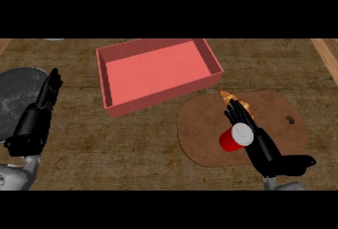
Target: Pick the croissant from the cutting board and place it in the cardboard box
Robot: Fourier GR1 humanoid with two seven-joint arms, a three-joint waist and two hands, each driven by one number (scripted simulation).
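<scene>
A golden-brown croissant (231, 97) lies at the far edge of the brown cutting board (277, 112), mostly hidden by my right hand. My right hand (246, 121) stretches over the board with straight fingers whose tips reach the croissant; nothing is curled around it. The pinkish-red open box (158, 74) stands behind and to the left of the board, with nothing inside. My left hand (45, 100) rests open at the left side, fingers pointing away, over a dark grey round plate (16, 96).
A red cup (232, 139) with a white rim stands upright on the board, right against my right forearm. The board has a small hole (289, 119) near its right end. Light wooden strips run along the counter's far corners.
</scene>
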